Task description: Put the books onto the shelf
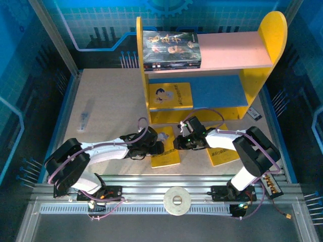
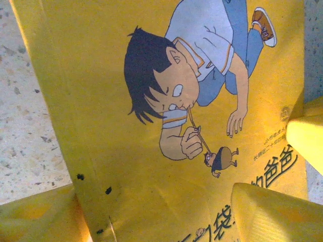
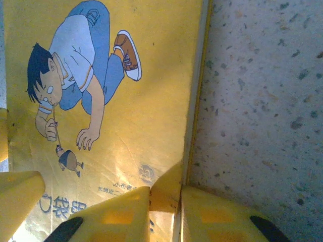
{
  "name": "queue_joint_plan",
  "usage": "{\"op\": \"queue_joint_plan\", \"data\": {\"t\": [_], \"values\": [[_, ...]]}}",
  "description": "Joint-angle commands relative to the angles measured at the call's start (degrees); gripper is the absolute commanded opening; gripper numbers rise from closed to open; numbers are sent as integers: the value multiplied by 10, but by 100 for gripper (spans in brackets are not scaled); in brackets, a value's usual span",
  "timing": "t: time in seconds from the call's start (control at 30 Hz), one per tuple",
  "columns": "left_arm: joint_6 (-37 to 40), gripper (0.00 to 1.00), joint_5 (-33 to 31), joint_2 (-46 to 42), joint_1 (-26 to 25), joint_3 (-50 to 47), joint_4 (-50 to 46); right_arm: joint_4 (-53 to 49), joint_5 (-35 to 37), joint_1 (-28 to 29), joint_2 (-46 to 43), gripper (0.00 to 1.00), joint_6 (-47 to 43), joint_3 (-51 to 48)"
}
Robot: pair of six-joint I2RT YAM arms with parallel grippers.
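Note:
A thin yellow book [image 1: 166, 156] with a cartoon boy lies flat on the table in front of the shelf [image 1: 273, 35]. My left gripper [image 1: 154, 146] hovers open low over its cover [image 2: 96, 111], one finger [image 2: 272, 214] over the book and the other beside its edge. My right gripper [image 1: 178, 142] comes in from the right and is shut on that book's edge [image 3: 151, 75]. Dark books [image 1: 171, 48] lie on the pink upper board. Another yellow book [image 1: 171, 96] lies on the blue lower board.
A second yellow book [image 1: 223, 154] lies on the table partly under my right arm. A small dark object [image 1: 255, 115] sits by the shelf's right foot, and a grey item [image 1: 86, 119] lies at the left. A white ring [image 1: 176, 200] rests on the near rail.

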Motion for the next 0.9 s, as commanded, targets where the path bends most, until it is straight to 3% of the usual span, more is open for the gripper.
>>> {"op": "queue_joint_plan", "data": {"t": [0.0, 0.1, 0.57, 0.87], "values": [[19, 69, 63, -29, -11, 4, 135, 50, -62, 38, 36, 21, 7, -24], [16, 67, 62, -30, -9, -15, 164, 116, -105, 34, 38, 22, 39, -40], [32, 61, 48, -75, -9, -20, 153, 6, -25, 46, 29, 22, -6, -5], [29, 56, 45, -87, -8, -15, 153, 11, -37, 51, 30, 23, -12, 3]]}}
